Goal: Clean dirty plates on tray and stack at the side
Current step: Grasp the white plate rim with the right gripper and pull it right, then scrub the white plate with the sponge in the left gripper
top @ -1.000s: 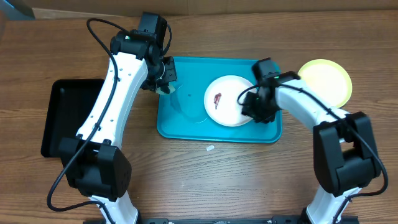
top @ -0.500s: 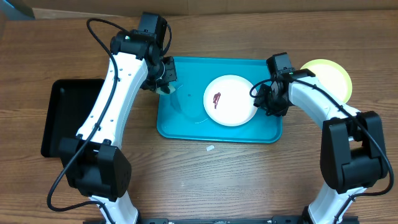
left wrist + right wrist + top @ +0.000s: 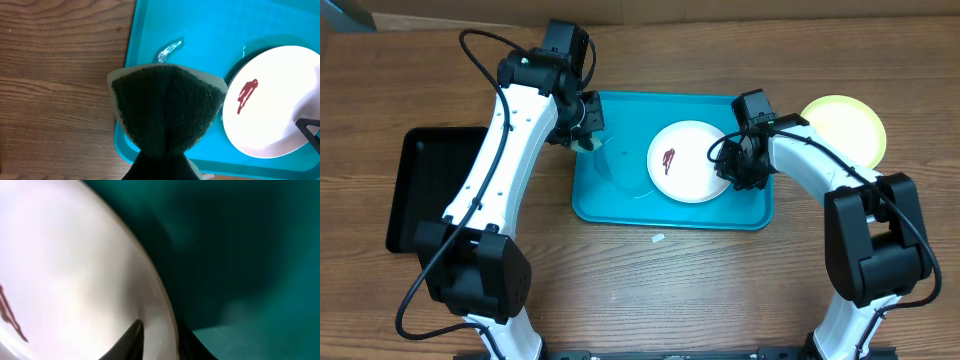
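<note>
The turquoise tray [image 3: 620, 210] sits in the middle of the bench [image 3: 720, 290]. The white plate [image 3: 695, 165] lies on the tray's 3 o'clock half. A reddish smear [image 3: 670, 160] toward the plate's 9 o'clock side is not yet wiped.

The right gripper [image 3: 735, 172] is at the plate's 3 o'clock rim. Its wrist view shows the jaws closing on that edge, with 1 finger [image 3: 132, 335] on the inner face and the other outside. I judge this pinch is meant to steady or tip the plate so it will not skid under scrubbing.

The left gripper [image 3: 582, 128] hangs over the tray's 9 o'clock end. Its jaws are clamped on a folded green sponge [image 3: 167, 107], which points down, clear of the plate. To reach the smear, the sponge would need to travel toward 3 o'clock.

A yellow-green plate [image 3: 845, 130] rests on the bench just off the tray's 2 o'clock corner, probably the stacking spot. A black tray [image 3: 420, 190] lies toward the bench's 9 o'clock edge.
</note>
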`<state>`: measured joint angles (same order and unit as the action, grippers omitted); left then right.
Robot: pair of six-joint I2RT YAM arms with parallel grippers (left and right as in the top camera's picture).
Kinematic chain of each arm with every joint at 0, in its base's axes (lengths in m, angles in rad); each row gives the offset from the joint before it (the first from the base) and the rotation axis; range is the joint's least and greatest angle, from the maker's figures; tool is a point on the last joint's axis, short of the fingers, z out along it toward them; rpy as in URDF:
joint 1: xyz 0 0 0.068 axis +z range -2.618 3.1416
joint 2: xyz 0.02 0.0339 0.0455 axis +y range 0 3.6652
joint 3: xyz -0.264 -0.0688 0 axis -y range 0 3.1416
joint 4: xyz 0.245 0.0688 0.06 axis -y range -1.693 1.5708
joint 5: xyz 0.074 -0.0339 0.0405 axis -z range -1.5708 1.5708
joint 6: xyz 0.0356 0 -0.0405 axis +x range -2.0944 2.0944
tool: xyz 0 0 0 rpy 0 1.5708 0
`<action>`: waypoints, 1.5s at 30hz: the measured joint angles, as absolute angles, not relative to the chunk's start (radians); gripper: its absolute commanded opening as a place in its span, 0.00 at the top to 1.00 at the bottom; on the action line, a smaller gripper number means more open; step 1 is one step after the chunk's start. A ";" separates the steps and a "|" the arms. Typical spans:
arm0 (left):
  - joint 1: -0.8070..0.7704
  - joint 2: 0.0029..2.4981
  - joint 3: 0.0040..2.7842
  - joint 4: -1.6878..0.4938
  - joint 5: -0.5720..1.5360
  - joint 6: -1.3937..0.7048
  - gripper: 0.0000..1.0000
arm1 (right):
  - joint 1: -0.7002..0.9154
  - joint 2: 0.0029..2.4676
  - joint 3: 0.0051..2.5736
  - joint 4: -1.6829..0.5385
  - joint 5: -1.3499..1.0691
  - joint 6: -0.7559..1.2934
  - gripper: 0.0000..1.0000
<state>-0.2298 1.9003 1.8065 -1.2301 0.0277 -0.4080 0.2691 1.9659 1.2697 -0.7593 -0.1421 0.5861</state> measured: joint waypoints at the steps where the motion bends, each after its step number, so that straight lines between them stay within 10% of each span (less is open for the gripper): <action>1: -0.230 1.900 1.806 -1.230 0.028 -0.408 0.96 | 0.269 1.967 1.270 -0.759 -0.142 0.587 0.94; 45: -0.351 1.905 1.201 -0.551 0.228 -0.413 0.96 | 0.480 1.989 1.271 -0.588 -0.187 0.563 0.96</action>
